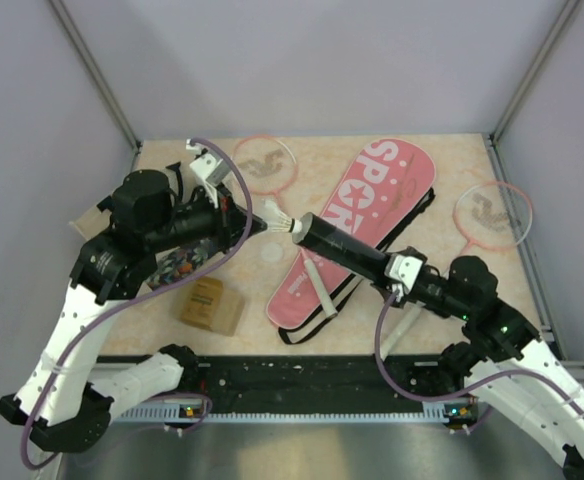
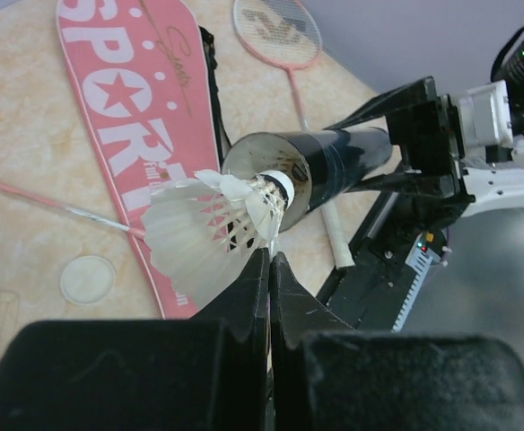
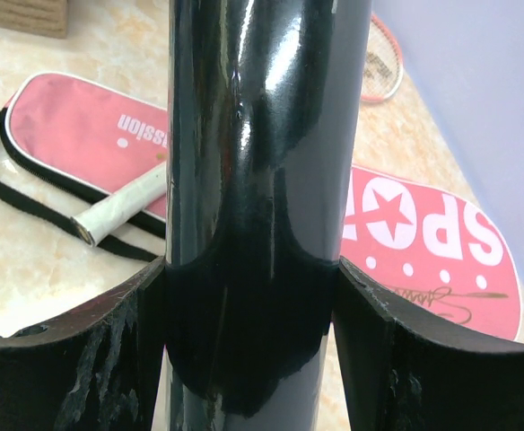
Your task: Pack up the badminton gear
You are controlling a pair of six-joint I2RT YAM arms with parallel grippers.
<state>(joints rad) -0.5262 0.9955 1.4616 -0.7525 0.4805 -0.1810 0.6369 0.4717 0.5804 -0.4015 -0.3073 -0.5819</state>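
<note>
Step in hand: loading the shuttlecock into the tube. Left jaws are fully closed, tips pinching the shuttlecock low on its feather skirt. It is held in the air, cork end right at the tube's open mouth, just entering or about to; can't tell how deep. Right jaws are part open, clamped on both sides of the tube body, holding it off the surface and tilted, mouth raised and aimed at the left arm.

The pink cover lies flat mid-surface. One racket sits at the far edge beside it and the other racket at the right, both still out. A small white disc lies near the cover, possibly the tube's lid.

Next move likely: push the shuttlecock straight along the tube's axis, then release. That needs the cork centred in the mouth and the tube kept steady. Risk: feathers catch on the rim or crush under the pinch.
</note>
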